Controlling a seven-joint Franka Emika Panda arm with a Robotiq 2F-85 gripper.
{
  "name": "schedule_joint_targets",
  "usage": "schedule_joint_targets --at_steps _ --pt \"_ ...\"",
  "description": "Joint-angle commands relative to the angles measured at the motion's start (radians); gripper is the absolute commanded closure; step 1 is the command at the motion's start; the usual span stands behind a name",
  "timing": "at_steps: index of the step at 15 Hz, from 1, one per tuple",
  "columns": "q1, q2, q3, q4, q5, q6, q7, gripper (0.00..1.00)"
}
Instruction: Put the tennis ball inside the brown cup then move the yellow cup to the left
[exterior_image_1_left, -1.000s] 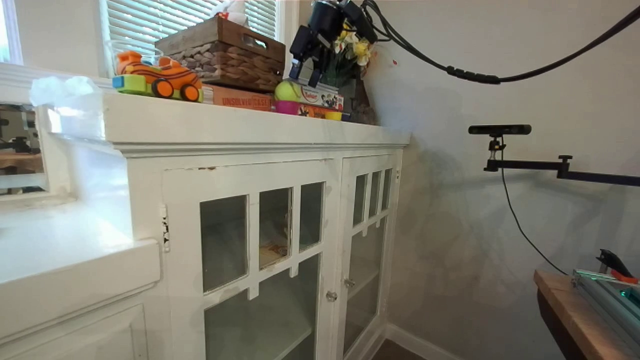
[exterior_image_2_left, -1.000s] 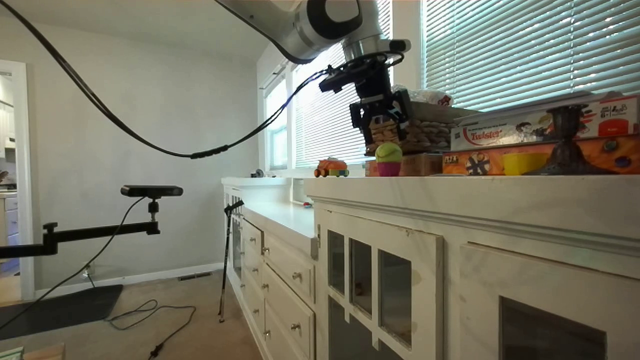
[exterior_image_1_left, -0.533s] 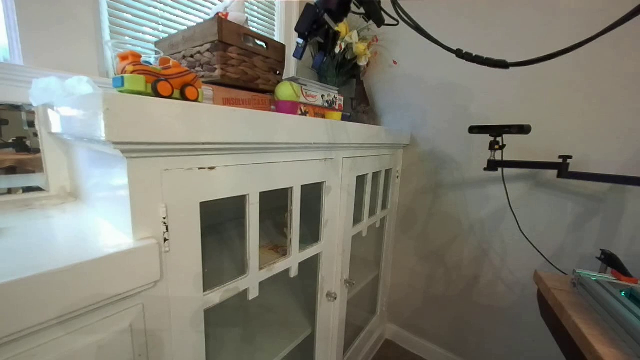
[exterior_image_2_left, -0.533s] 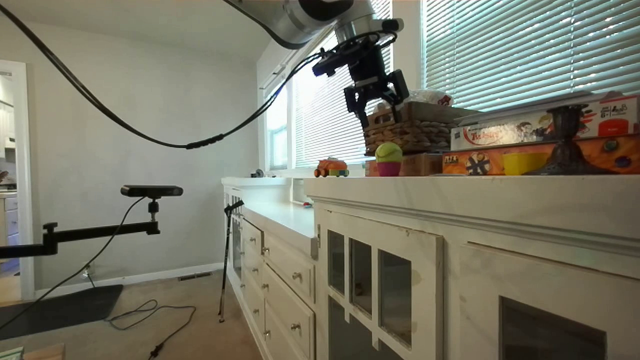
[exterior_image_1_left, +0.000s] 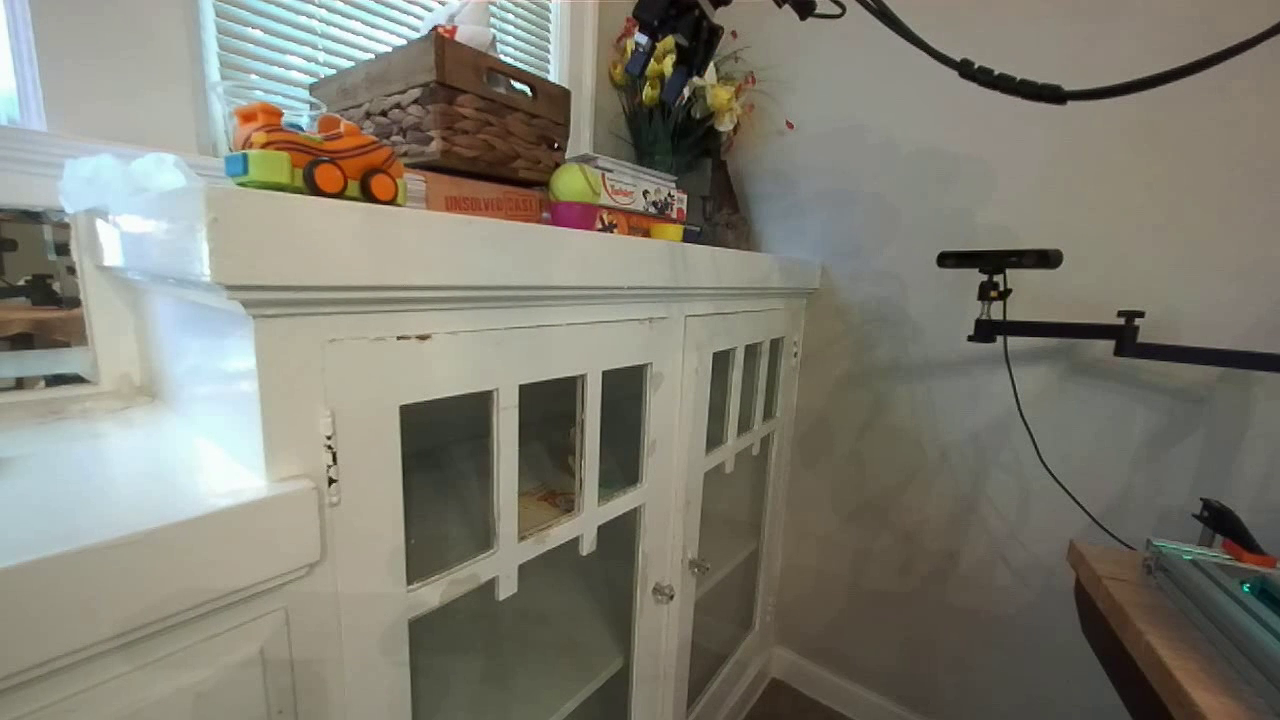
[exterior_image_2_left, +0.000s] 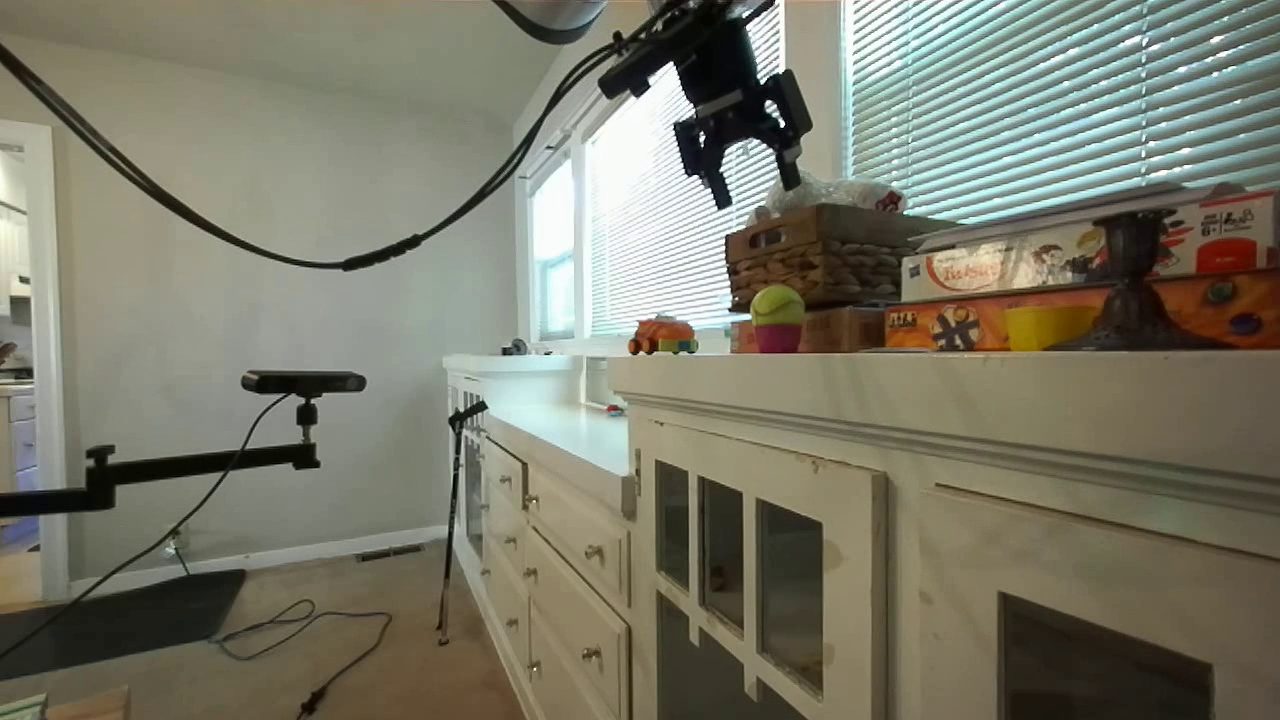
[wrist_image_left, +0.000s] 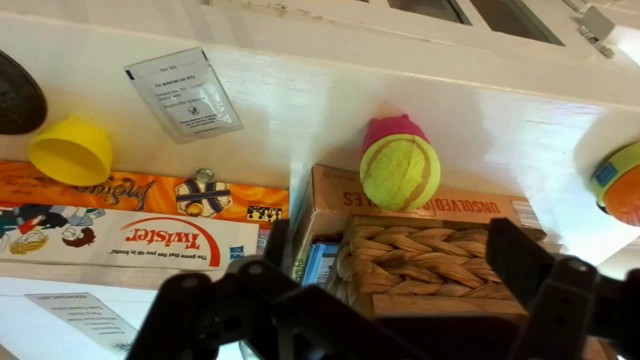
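Currently, the tennis ball (wrist_image_left: 399, 172) sits in the mouth of the magenta cup (wrist_image_left: 392, 127), most of it above the rim. Gripper (exterior_image_2_left: 757, 196): fingers (wrist_image_left: 510, 260) spread apart, released. Across the wrist view the ball shows between the two fingers, out past their tips; in an exterior view ball and cup stand below the gripper, well apart from it. Yellow cup (wrist_image_left: 75, 155): upright, just beside the dark candlestick (exterior_image_2_left: 1133, 280) and in front of the orange game box (wrist_image_left: 160, 187); contact with either unclear.

Surface: white cabinet top (wrist_image_left: 295, 115), glossy. A sachet (wrist_image_left: 182, 95) printed "For external use only" lies flat near the yellow cup. Twister box (wrist_image_left: 165, 240) stacked on the orange game box; wicker basket (exterior_image_2_left: 820, 262) stacked on the Unsolved Case box (exterior_image_1_left: 485, 203), near the magenta cup. Orange toy truck (exterior_image_1_left: 320, 160) farther along. Room: pale wall (exterior_image_2_left: 300, 230), slatted window blinds (exterior_image_2_left: 1050, 100), a black camera bar (exterior_image_2_left: 303, 382) on a jointed bracket (exterior_image_2_left: 190, 465), glass-paned doors (exterior_image_1_left: 508, 485) below the cabinet top.

Materials: ball fuzzy, yellow-green, with a brownish seam. Cups smooth, rounded, plastic-looking. Basket of thick braided strands below a wooden band with a handle slot. Paint chipped at a door's top edge.
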Motion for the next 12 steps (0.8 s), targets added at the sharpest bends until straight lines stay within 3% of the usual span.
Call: schedule_joint_targets --at_steps 1,12 --pt "-0.010 -0.067 -0.024 -0.078 -0.002 0.037 0.012 0.00" --pt "-0.073 -0.057 -0.105 -0.118 -0.008 0.184 0.080 0.00"
